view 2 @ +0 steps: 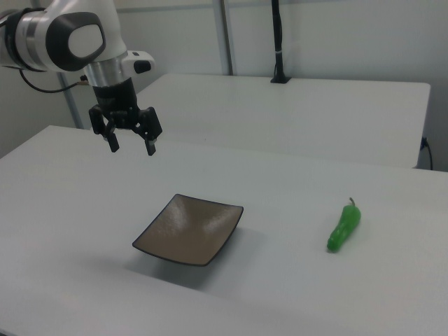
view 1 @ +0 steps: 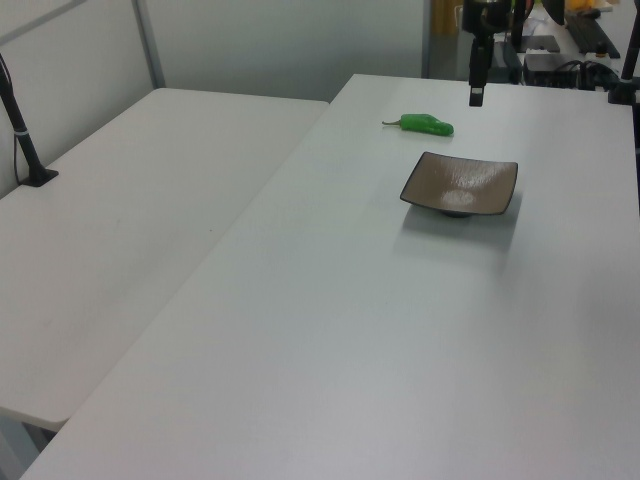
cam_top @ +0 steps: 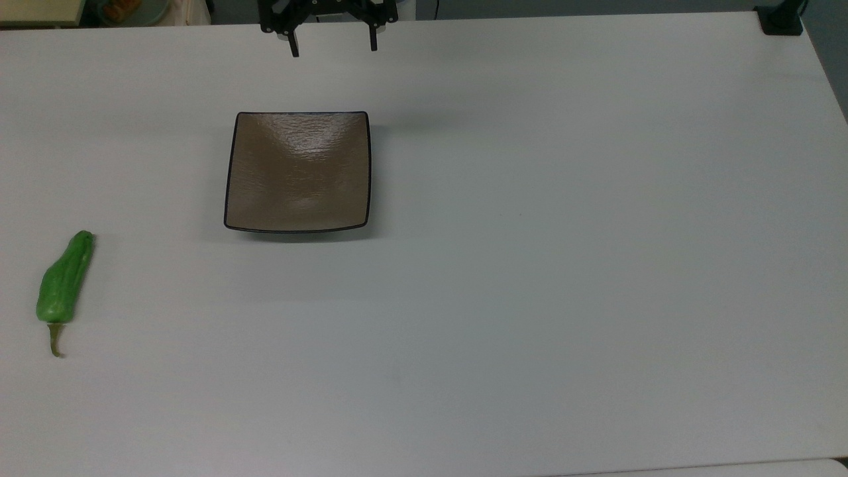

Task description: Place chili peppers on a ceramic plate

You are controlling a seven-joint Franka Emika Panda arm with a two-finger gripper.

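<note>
Under the hand [view 2: 131, 148] sits the big white worktop [cam_top: 530, 265]. The square brown plate [cam_top: 298, 172] rests just below and ahead of it, bare. The green chili [cam_top: 64, 278] lies well off to the top view's left. Fingers spread wide, holding nothing.

We see a white table [cam_top: 530, 265]. On it lies a brown square plate [cam_top: 297, 172], and a green pepper [cam_top: 64, 278] lies well apart, near the top view's left edge.
</note>
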